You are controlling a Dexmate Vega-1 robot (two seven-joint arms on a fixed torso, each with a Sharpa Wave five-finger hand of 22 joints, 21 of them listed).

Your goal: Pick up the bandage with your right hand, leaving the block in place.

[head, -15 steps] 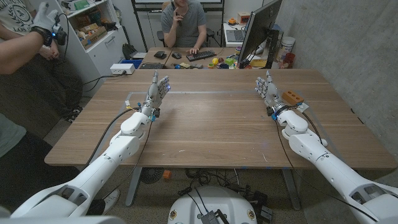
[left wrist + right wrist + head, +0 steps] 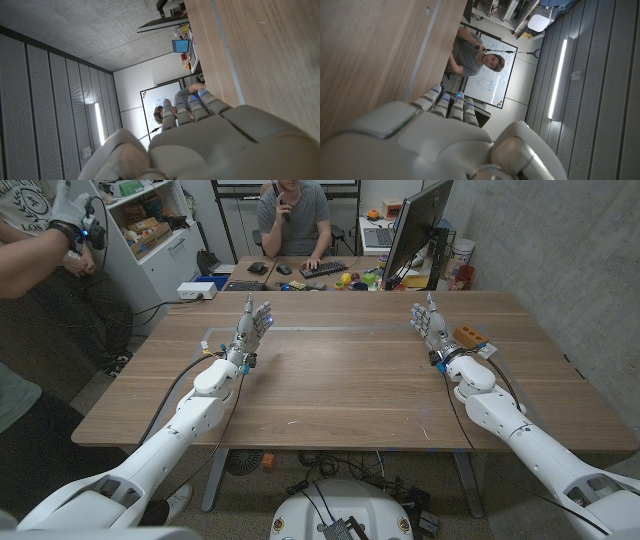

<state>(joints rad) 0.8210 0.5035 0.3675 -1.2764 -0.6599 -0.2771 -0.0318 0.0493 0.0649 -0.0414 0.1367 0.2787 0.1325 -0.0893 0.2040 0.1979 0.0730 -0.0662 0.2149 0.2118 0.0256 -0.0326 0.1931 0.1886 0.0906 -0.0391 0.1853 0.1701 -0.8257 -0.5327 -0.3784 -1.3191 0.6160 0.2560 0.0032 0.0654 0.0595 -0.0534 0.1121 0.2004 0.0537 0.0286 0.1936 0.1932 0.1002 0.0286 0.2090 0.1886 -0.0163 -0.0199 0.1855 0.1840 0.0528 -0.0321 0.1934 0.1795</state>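
Head view, from the near edge outward: the left arm [image 2: 190, 420] and right arm [image 2: 500, 415] come in from the bottom corners and stretch across the wooden table [image 2: 340, 390]. Each ends well up the board. The left hand [image 2: 254, 323] stands on its edge with the palm upright, fingers straight and slightly apart, and holds nothing. The right hand [image 2: 429, 322] stands the same way on the other side, fingers straight, also holding nothing.

Just beside the right hand, on its outer side, lies the orange block [image 2: 470, 337], close to the wrist; whether they touch I cannot tell. I cannot make out the bandage on the table.

A pale strip of tape [image 2: 340, 329] runs across the table between the two hands. Past the far edge stands a desk with a keyboard [image 2: 324, 269] and a dark monitor [image 2: 412, 225], and a person [image 2: 295, 215] in a grey shirt sits behind it. At the far left a second person's forearm [image 2: 30, 250] reaches in, wearing a glove [image 2: 72, 215].

Each wrist view looks along the palm of its own hand, left [image 2: 200, 140] and right [image 2: 435, 140], fingers stretched along the table.
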